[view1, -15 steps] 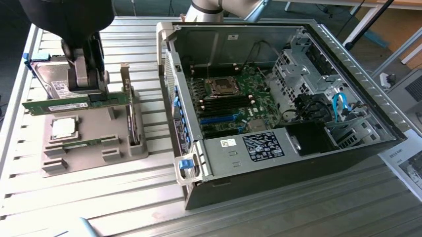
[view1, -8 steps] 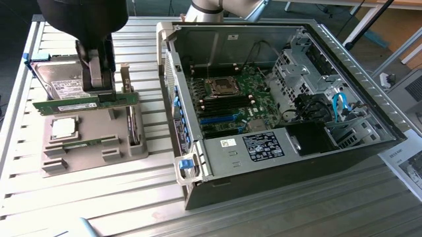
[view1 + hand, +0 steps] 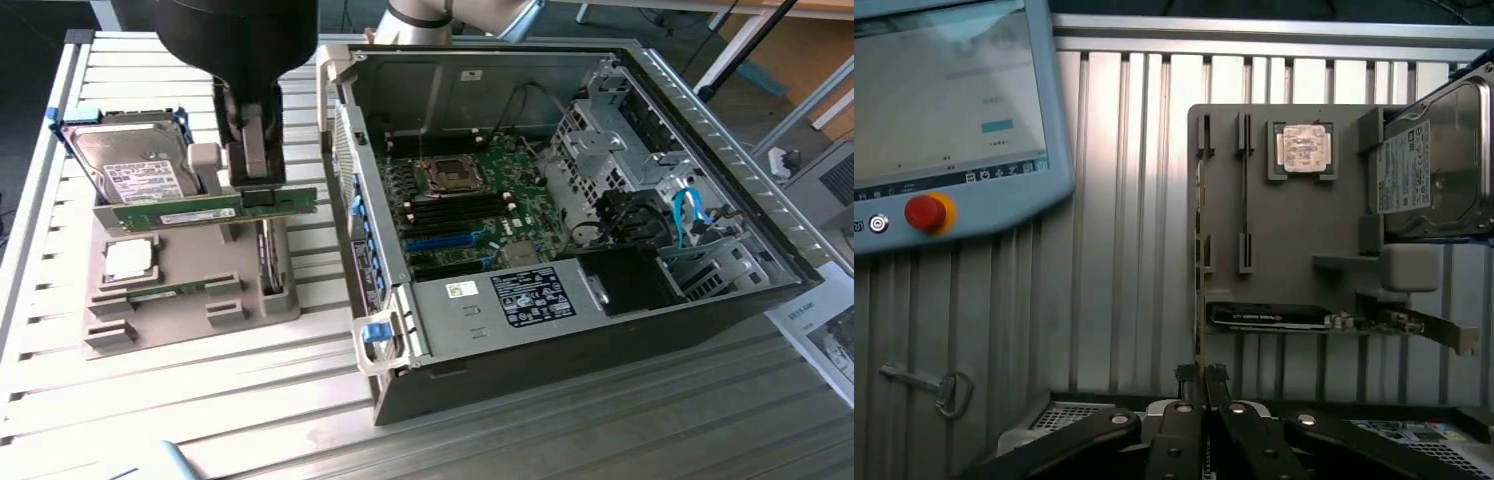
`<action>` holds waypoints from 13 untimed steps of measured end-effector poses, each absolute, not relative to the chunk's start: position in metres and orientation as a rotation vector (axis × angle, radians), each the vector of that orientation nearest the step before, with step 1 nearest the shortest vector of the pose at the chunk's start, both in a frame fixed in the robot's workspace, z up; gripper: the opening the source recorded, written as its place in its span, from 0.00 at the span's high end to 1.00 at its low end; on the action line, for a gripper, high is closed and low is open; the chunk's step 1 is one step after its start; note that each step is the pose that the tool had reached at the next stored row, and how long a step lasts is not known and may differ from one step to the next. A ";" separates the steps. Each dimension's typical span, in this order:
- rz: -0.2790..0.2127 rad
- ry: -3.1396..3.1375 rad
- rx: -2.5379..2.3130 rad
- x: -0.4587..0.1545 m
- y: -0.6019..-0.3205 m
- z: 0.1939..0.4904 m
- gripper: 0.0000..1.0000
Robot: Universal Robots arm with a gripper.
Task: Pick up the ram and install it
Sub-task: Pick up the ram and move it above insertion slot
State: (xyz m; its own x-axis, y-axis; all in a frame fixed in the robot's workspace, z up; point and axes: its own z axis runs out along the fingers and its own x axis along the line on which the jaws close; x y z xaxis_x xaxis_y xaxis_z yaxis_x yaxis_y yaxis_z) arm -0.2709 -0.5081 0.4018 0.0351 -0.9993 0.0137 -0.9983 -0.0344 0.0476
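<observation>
Slatted metal table underneath, grey tray at the exterior view's left, open case to the right. And the gripper has the ram, jaws pinched tight on its top edge! It's a long, thin green stick with a white label, held level just above the tray, in front of the hard drive and above the processor. From the wrist, the ram shows edge-on, a fine line running out from the fingertips.
</observation>
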 end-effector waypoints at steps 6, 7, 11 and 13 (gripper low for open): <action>-0.048 -2.147 2.223 -0.244 -0.511 0.402 0.88; -0.049 -2.146 2.222 -0.242 -0.512 0.402 0.88; -0.052 -2.144 2.221 -0.231 -0.513 0.402 0.88; -0.051 -2.142 2.226 -0.231 -0.513 0.402 0.88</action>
